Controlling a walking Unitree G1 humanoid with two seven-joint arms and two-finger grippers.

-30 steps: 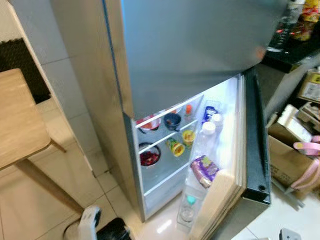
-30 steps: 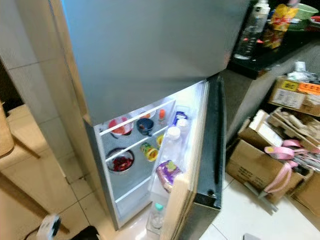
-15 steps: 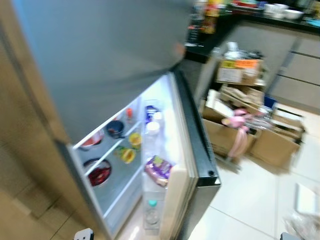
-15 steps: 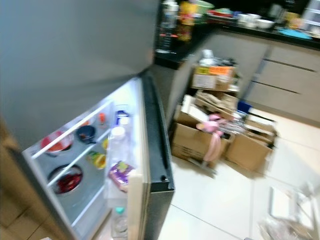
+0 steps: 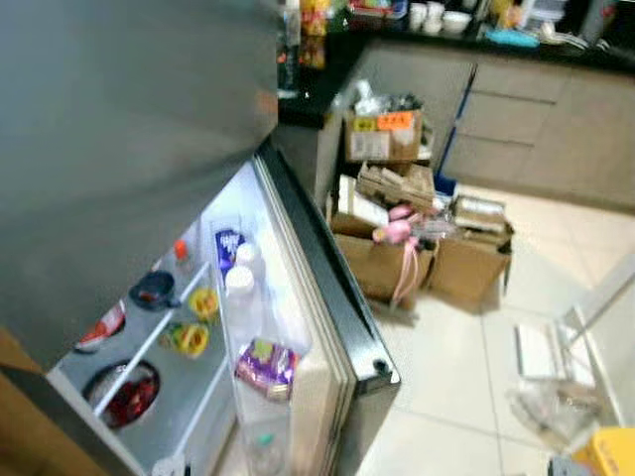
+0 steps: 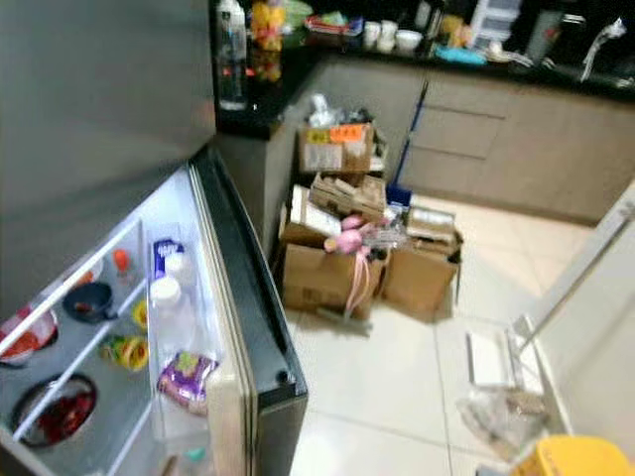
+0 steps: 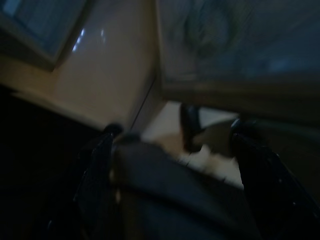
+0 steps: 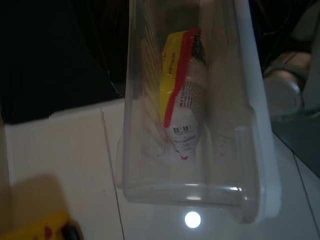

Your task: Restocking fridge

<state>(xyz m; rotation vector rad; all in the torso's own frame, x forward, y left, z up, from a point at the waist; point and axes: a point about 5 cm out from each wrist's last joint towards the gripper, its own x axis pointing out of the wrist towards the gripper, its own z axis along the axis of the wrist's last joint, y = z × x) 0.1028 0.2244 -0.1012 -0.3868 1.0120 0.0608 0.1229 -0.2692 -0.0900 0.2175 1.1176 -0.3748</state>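
Head views: fridge point(image 5: 119, 149) lower compartment open, door point(image 5: 332, 297) swung wide; shelves hold a dark bowl point(image 5: 154, 290), a red-filled bowl point(image 5: 124, 395) and yellow items point(image 5: 189, 337); door rack carries white-capped bottles point(image 5: 241, 283) and a purple packet point(image 5: 266, 362); cardboard boxes point(image 6: 342, 253) crowd the tiled floor near the dark counter point(image 6: 268, 89). Right wrist view: clear plastic bin point(image 8: 250, 125) containing a yellow-and-red packet point(image 8: 182, 95); right gripper's state cannot be determined. Left wrist view: dark and blurred; left gripper point(image 7: 170, 150) fingers point(image 7: 95, 170) spread apart, grasping nothing.
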